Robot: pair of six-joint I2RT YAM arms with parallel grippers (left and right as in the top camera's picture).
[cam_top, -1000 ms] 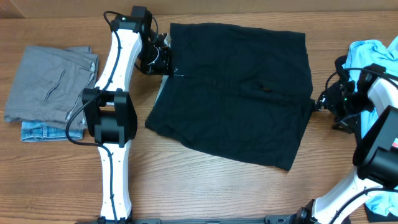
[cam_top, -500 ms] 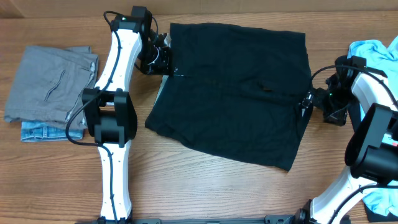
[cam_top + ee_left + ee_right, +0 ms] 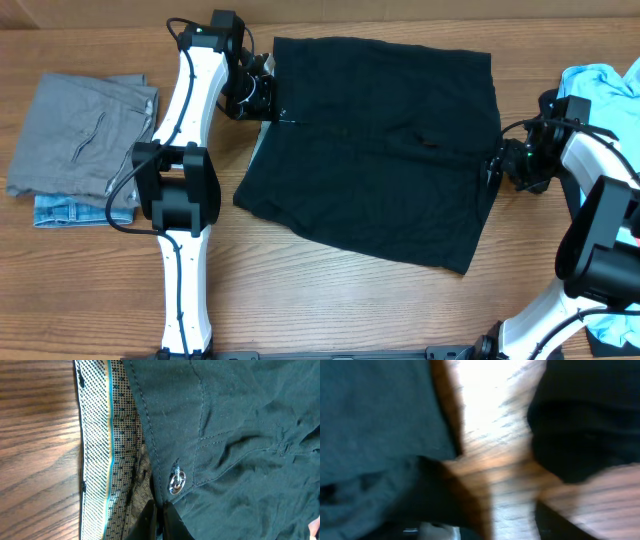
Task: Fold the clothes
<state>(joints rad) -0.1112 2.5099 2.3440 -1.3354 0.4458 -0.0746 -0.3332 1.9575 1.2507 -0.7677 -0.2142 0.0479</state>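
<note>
The clothes' large black piece (image 3: 380, 150) lies spread flat across the middle of the table. My left gripper (image 3: 272, 105) is at its left edge, shut on the waistband beside a metal button (image 3: 176, 481). The patterned lining (image 3: 107, 460) is turned outward there, and the fingertips (image 3: 161, 512) pinch the black cloth (image 3: 240, 435). My right gripper (image 3: 493, 165) is low at the garment's right edge. In the blurred right wrist view its jaws (image 3: 505, 520) stand apart with bare wood between them, and the black cloth (image 3: 370, 410) reaches the left finger.
A folded grey piece (image 3: 80, 135) lies on a denim one (image 3: 70, 212) at the far left. A light blue T-shirt (image 3: 600, 85) is bunched at the right edge behind the right arm. A dark blurred shape (image 3: 580, 420) fills the upper right of the right wrist view.
My right gripper has moved left onto the black garment's right edge and its jaws have narrowed. The left gripper and the garment have stayed still.
</note>
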